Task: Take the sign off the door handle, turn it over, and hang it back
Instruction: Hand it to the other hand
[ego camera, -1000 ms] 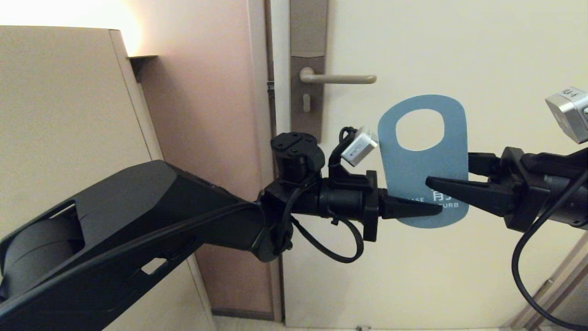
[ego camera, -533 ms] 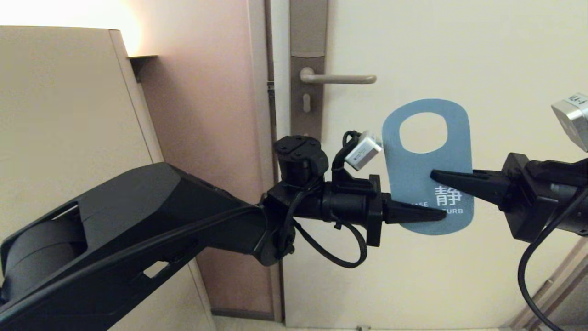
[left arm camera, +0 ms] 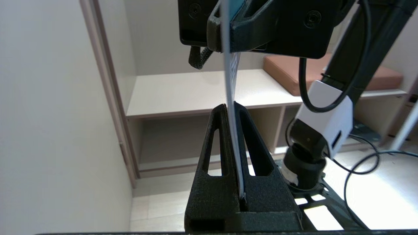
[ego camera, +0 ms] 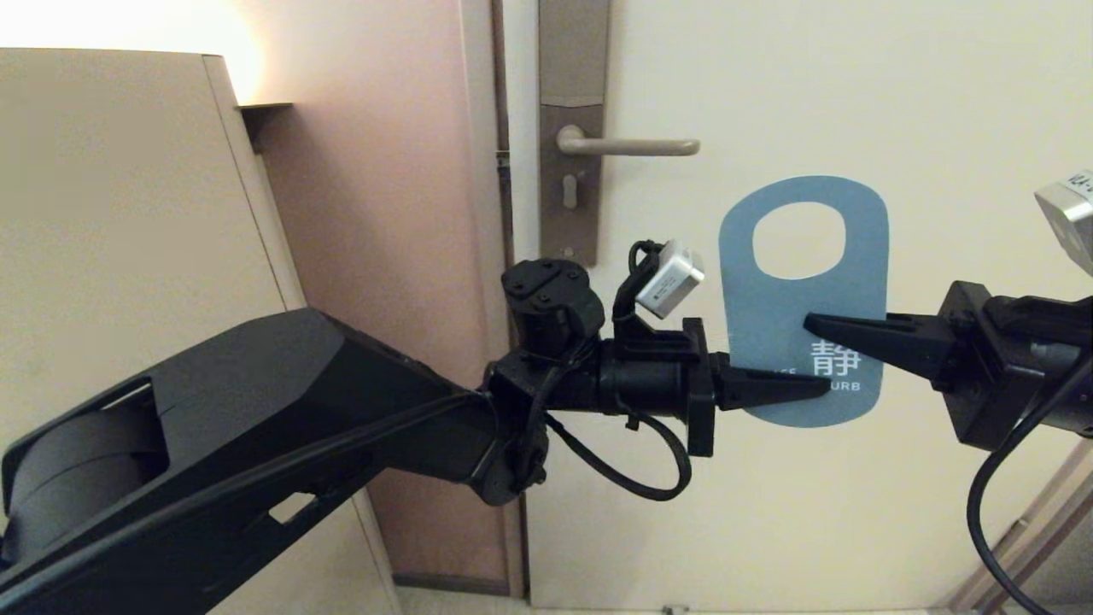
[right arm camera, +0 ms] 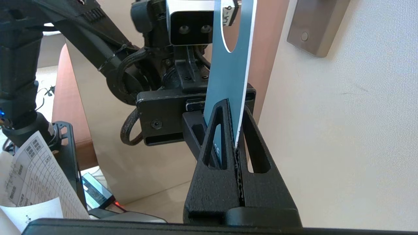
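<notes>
Since a second ago the right gripper has closed: its fingers stood apart around the card's right edge, and now they pinch it, while the card has shifted slightly toward the right.

Going left to right in the head view: a beige cabinet [ego camera: 128, 256], then the door handle [ego camera: 628, 146], bare, its lever pointing right on the tall plate [ego camera: 570, 128]. Below it the left gripper [ego camera: 815, 389] reaches in from the left, clamped on the lower left part of the sign [ego camera: 803, 307]. That sign hangs in the air, upright, below and to the right of the lever, apart from it, blue face toward the head camera, hole at the top. The right gripper [ego camera: 815, 323] comes in from the right, shut on the card just above the white character.

Edge-on in the left wrist view, the sign [left arm camera: 233, 98] looks thin, flat and light, probably stiff card or plastic that would flex under force. Its smooth faces may slip, so a firm pinch on the solid lower half, well clear of the hole, seems the safest hold.
</notes>
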Motion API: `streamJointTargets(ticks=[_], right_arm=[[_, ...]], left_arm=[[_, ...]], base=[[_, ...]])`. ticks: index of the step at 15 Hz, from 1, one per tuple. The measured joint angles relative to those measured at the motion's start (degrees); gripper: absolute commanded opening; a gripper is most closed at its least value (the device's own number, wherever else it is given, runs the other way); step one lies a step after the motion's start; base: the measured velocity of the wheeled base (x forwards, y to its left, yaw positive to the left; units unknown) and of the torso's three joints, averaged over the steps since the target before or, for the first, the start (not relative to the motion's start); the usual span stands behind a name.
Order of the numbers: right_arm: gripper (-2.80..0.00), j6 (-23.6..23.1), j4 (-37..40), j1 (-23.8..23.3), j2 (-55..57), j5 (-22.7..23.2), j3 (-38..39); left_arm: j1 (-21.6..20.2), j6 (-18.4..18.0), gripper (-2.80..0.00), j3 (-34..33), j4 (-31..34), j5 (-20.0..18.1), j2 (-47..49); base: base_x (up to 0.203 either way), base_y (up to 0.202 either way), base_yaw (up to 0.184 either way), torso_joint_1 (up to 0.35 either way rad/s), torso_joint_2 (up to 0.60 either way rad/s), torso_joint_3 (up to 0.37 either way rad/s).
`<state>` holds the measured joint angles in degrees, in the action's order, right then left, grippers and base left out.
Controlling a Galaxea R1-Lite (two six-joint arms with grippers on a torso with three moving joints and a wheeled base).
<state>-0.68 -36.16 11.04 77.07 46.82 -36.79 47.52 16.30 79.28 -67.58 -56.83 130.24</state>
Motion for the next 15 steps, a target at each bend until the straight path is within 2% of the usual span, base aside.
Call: streamJointTargets(ticks=[3, 9, 12, 15], right_arm=[[-2.8, -0.02, -0.04, 0.0, -0.01, -0.11, 0.2], [-2.8, -0.01, -0.03, 0.0, 0.04, -0.07, 0.64], [-2.8, -0.03, -0.02, 0.03, 0.04, -0.07, 0.79], [-2.8, -0.06, 0.05, 0.0, 0.07, -0.08, 0.79]], left_arm=[[-0.02, -0.05, -2.8, -0.45, -1.05, 2.15, 0.1], [-0.09, -0.15, -2.8, -0.7, -4.66, 2.37, 0.74], [-0.06, -0.13, -2.8, -0.7, -9.12, 2.37, 1.87], [-0.06, -0.13, -2.8, -0.65, -10.04, 2.34, 2.39]], base=[[0.0, 0.0, 0.0, 0.0, 0.0, 0.0], [0.0, 0.0, 0.0, 0.0, 0.0, 0.0], [0.0, 0.0, 0.0, 0.0, 0.0, 0.0], [0.0, 0.0, 0.0, 0.0, 0.0, 0.0]])
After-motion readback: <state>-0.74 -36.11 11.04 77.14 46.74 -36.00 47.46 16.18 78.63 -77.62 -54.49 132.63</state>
